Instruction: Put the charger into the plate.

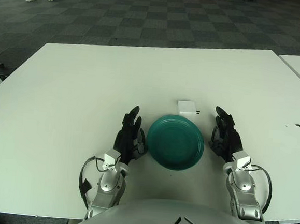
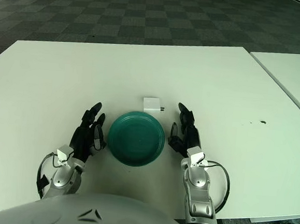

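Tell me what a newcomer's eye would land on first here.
The green plate stands out most, empty on the white table near its front edge. The left hand and right hand flank it with fingers open, holding nothing. Just behind the plate lies the small white charger, apart from both hands.

No legible text, label, brand, number or sign anywhere. The charger (image 1: 187, 107) shows a plain white face; the plate (image 1: 175, 142) is plain teal, unmarked.
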